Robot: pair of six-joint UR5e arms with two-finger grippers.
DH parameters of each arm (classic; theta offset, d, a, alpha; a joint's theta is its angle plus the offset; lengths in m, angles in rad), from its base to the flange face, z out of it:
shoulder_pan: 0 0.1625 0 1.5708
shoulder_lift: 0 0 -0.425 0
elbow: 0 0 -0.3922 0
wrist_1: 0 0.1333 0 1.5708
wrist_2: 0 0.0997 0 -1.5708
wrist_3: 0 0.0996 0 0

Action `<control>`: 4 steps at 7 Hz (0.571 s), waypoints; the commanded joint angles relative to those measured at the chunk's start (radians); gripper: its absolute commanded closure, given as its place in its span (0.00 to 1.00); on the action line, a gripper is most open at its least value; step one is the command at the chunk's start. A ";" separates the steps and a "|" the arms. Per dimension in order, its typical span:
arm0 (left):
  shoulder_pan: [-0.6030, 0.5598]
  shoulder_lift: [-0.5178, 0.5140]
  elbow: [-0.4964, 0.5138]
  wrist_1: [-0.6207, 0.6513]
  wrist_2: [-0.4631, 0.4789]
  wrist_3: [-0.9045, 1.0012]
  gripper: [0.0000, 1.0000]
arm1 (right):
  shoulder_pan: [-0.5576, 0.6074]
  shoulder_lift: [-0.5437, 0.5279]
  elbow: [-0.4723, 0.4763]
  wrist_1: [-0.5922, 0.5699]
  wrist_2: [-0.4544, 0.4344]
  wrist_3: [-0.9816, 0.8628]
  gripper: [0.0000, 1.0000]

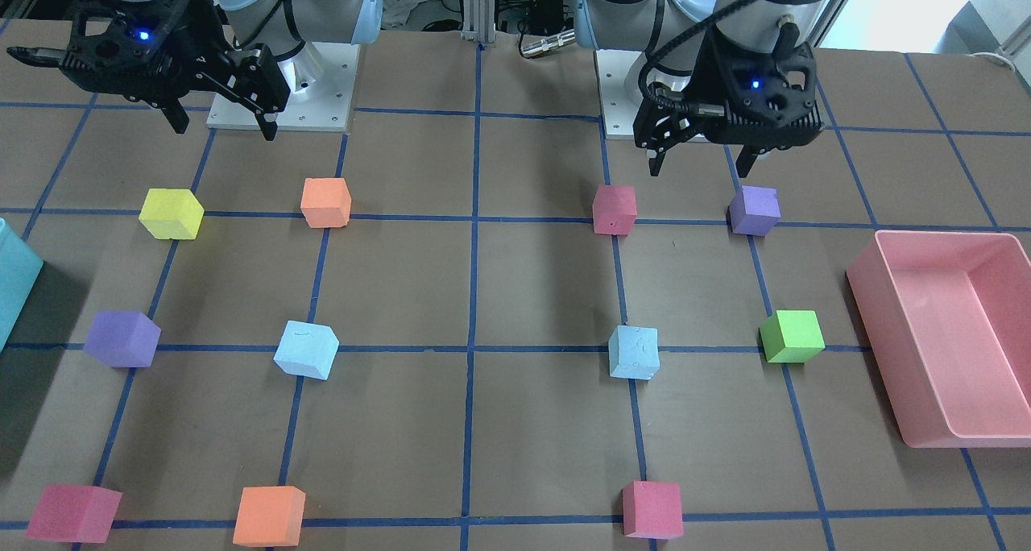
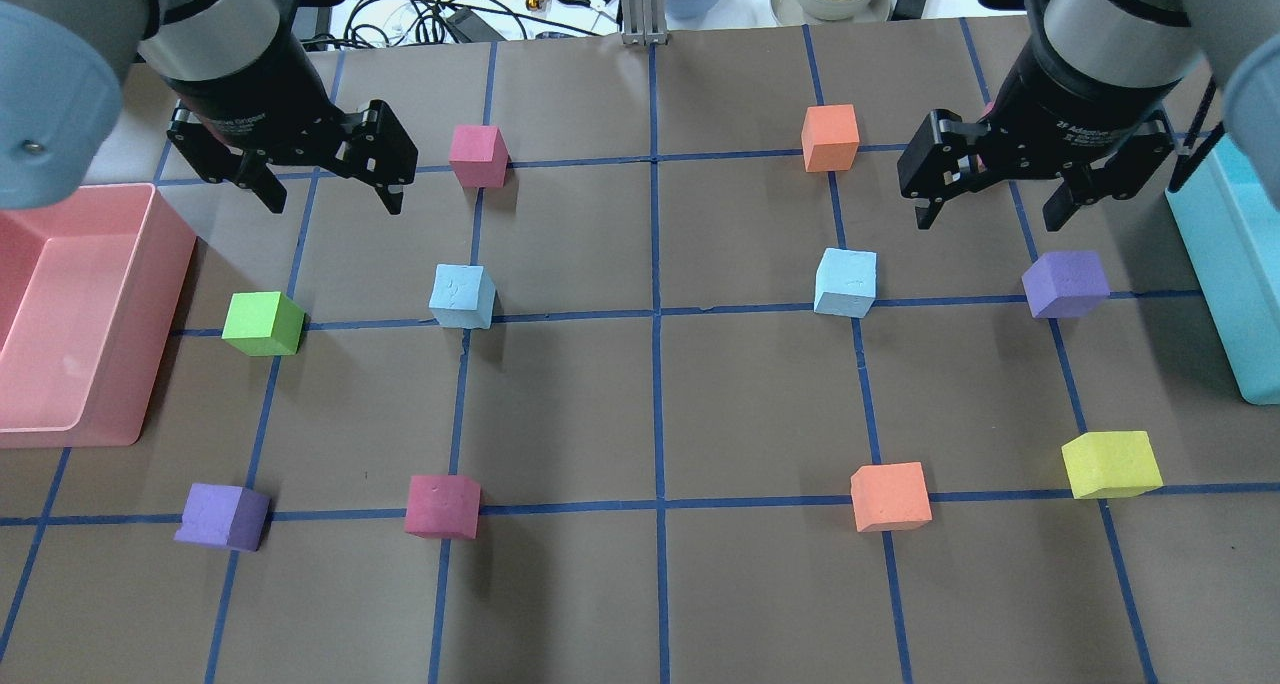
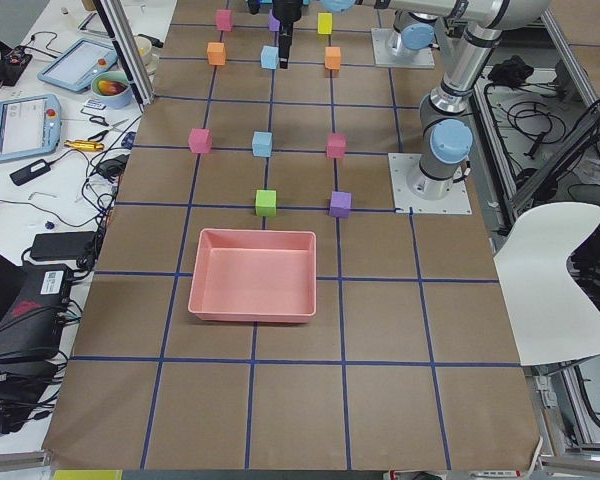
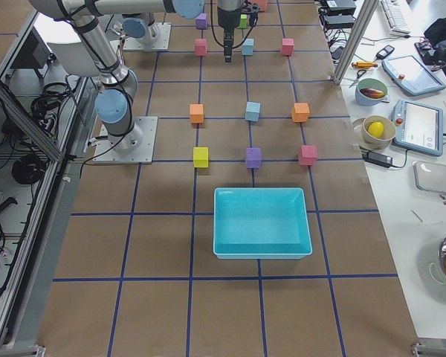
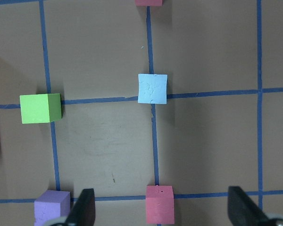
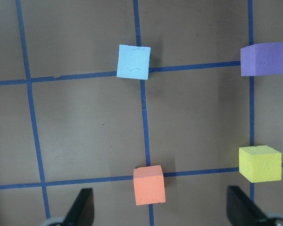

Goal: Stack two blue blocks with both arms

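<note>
**Blocks untouched, jaws spread wide**

Foam, we judge: light and a bit squashy, so we'd pinch two opposite flat sides, gently. One blue block (image 2: 462,296) sits on the surface (image 2: 650,414) on the left arm (image 2: 230,74) side, the other blue block (image 2: 846,282) on the right arm (image 2: 1100,54) side, well apart. Both sets of jaws hang wide open, empty. Wrist views give us the scuffed tops; every other view shows both blocks together.

Gridded table (image 2: 760,404) holds blue blocks (image 2: 462,296), other coloured cubes (image 2: 890,496), pink bin (image 2: 165,344), teal bin (image 2: 1240,284).
</note>
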 commanded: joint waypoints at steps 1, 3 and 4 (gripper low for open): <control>0.002 -0.089 -0.079 0.163 -0.003 -0.001 0.00 | 0.000 0.000 0.004 -0.004 0.000 -0.001 0.00; 0.002 -0.163 -0.162 0.297 -0.006 -0.003 0.00 | 0.000 0.000 0.009 -0.005 0.000 -0.003 0.00; 0.002 -0.203 -0.183 0.351 -0.006 0.015 0.00 | 0.000 0.000 0.009 -0.005 0.000 0.002 0.00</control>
